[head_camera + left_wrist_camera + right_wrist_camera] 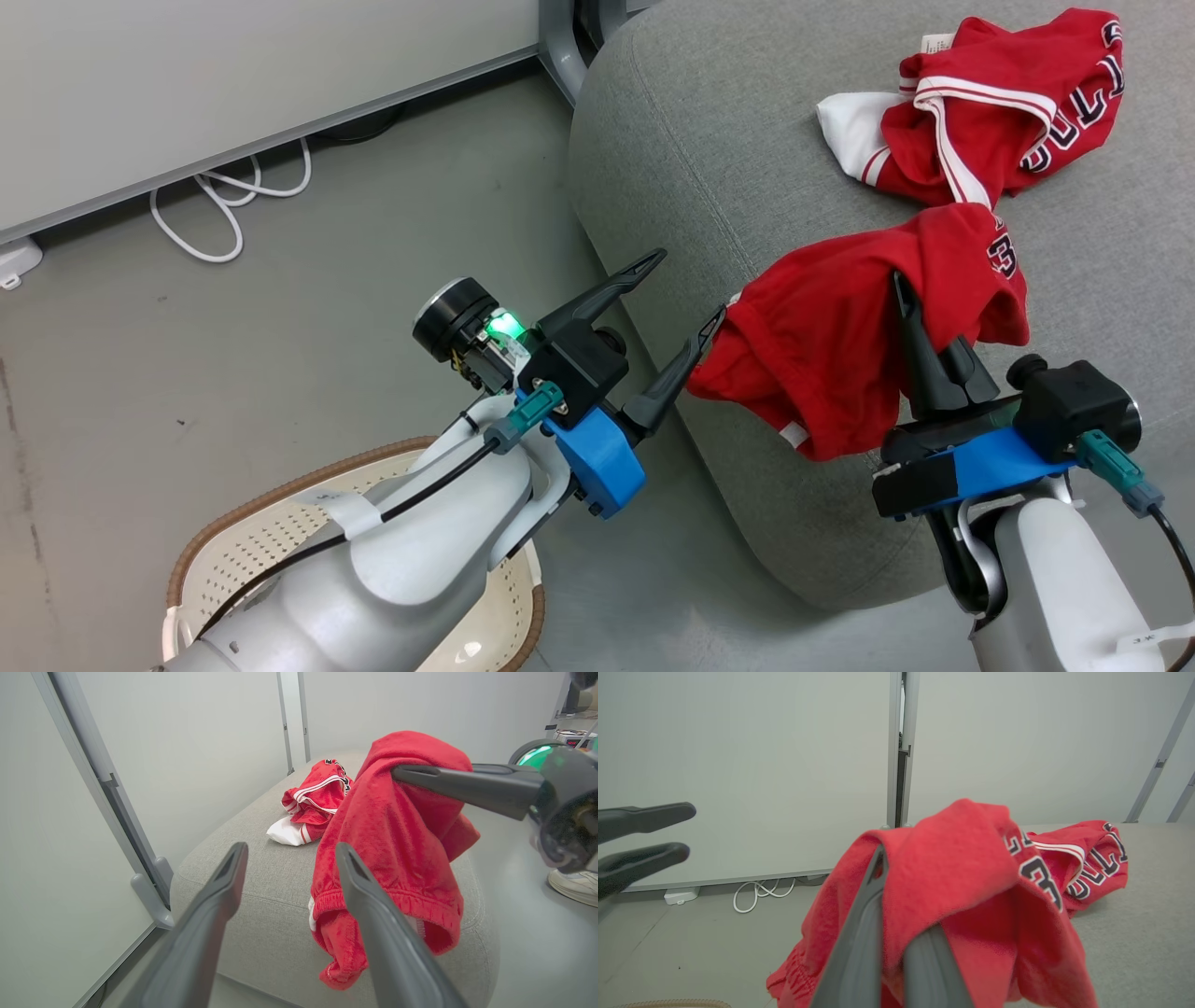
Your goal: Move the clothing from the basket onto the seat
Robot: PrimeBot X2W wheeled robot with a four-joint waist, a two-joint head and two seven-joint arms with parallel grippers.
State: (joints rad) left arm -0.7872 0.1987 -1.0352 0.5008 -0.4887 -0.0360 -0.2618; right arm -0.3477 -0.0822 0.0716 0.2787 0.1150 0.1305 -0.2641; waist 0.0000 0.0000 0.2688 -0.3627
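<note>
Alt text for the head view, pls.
Right claw holds a red garment over the edge of the grey sofa, near a second garment lying on it. Open left claw is close beside; the basket stands on the floor.

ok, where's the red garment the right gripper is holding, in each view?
Head view: red garment centre-right, hanging from the right gripper at the sofa edge.
Left wrist view: red garment right of centre, over the sofa.
Right wrist view: red garment bottom centre, draped over the fingers.
Shared landmark: second garment lying on the sofa behind it.
</note>
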